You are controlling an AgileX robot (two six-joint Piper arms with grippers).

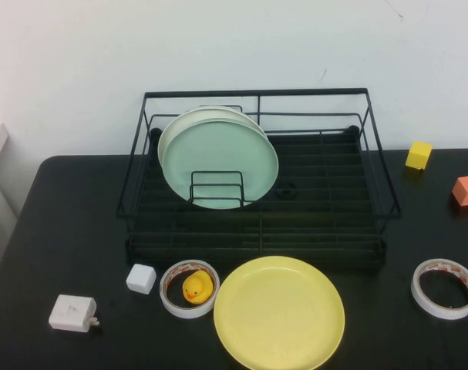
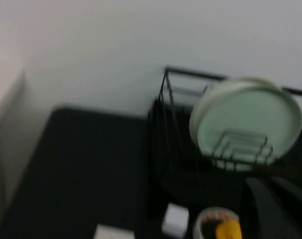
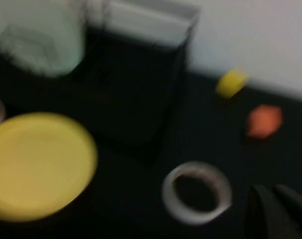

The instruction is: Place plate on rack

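Note:
The yellow plate (image 1: 279, 312) lies flat on the black table in front of the rack (image 1: 326, 202). It also shows in the right wrist view (image 3: 36, 164). The black wire rack holds a mint-green plate (image 1: 220, 163) upright with a cream-white plate (image 1: 180, 123) behind it. Neither arm shows in the high view. My left gripper (image 2: 264, 181) hangs above the table's left front, high over the table, its fingers close together and empty. My right gripper (image 3: 269, 189) hangs above the right front, high up too, fingers close together and empty.
A tape roll (image 1: 189, 288) with a yellow rubber duck (image 1: 194, 287) inside sits left of the yellow plate. A white cube (image 1: 141, 278) and a white charger (image 1: 72, 313) lie further left. Another tape roll (image 1: 445, 287), an orange block (image 1: 467, 190) and a yellow block (image 1: 419, 154) are on the right.

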